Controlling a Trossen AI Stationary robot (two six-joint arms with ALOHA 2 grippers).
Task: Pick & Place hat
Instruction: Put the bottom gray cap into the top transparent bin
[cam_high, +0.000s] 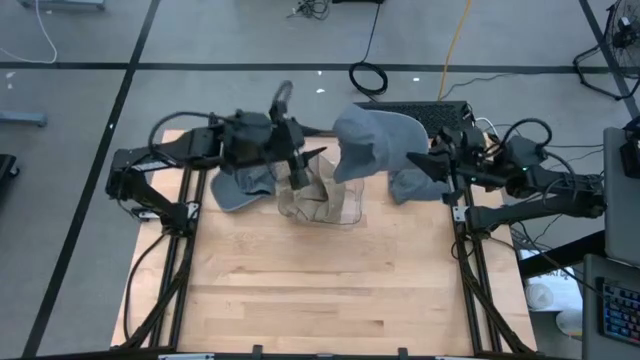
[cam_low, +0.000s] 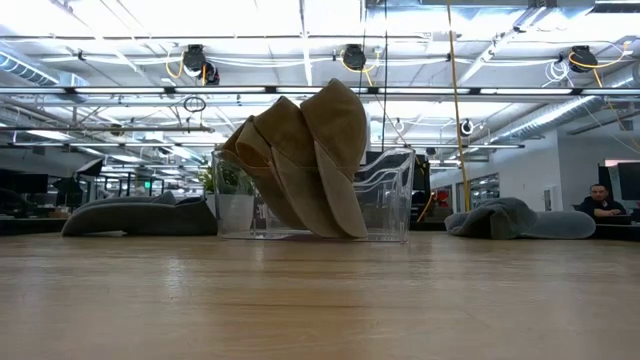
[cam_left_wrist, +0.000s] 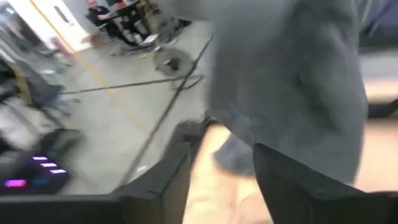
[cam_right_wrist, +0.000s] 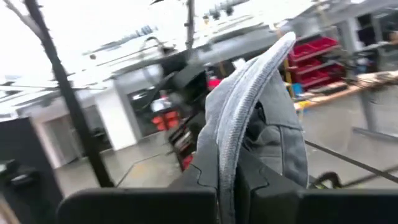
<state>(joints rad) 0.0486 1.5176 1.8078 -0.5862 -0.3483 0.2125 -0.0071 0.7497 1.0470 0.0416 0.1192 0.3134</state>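
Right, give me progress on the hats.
Done: tan hats stand in the clear bin. In hand: right gripper holds a grey hat aloft; left gripper is over the bin. Left: grey hats on the table.

The wooden table (cam_high: 300, 290) carries a clear bin (cam_low: 385, 200) of tan hats (cam_low: 310, 160) — flanked by grey hats (cam_low: 515, 218).
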